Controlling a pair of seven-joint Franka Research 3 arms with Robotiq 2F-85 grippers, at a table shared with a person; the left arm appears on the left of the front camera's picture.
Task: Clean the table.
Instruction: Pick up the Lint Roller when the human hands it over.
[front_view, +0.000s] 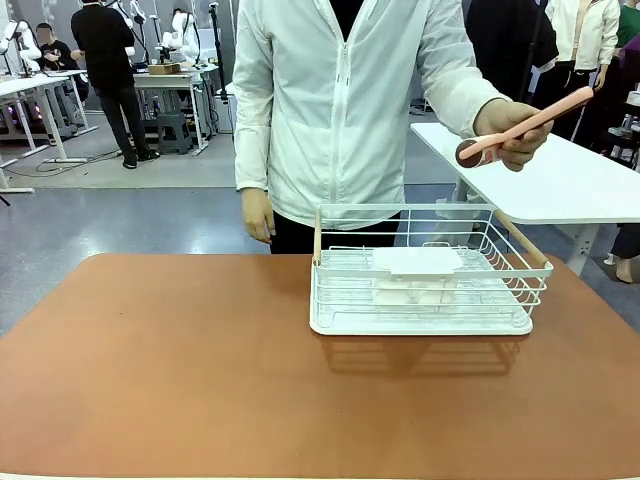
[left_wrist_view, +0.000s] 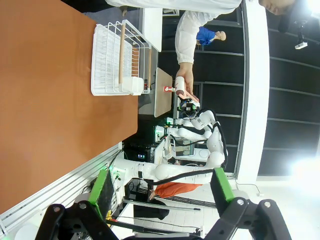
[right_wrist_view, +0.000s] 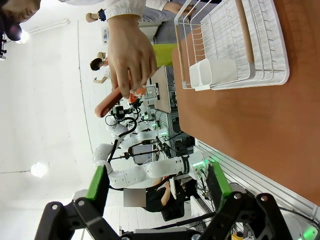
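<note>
A hand (front_view: 518, 138) holds a pink brush (front_view: 558, 109) beyond the rack (front_view: 420, 327) on the table (front_view: 180, 370).

Wire rack (front_view: 345, 300): white-coated metal wire, smooth, faintly glossy, seated on a glossy white plastic tray (front_view: 420, 328). Pale, matt wooden handles (front_view: 520, 240) at the rack's two ends; a smooth white plastic holder (front_view: 417, 262) inside it. Beneath the rack, the table (front_view: 180, 380): reddish-brown top, smooth and matt. Behind the rack, a jacket (front_view: 330, 120) of thin, creased white cloth. Right of the rack, a smaller table (front_view: 560, 180): smooth white top.
</note>
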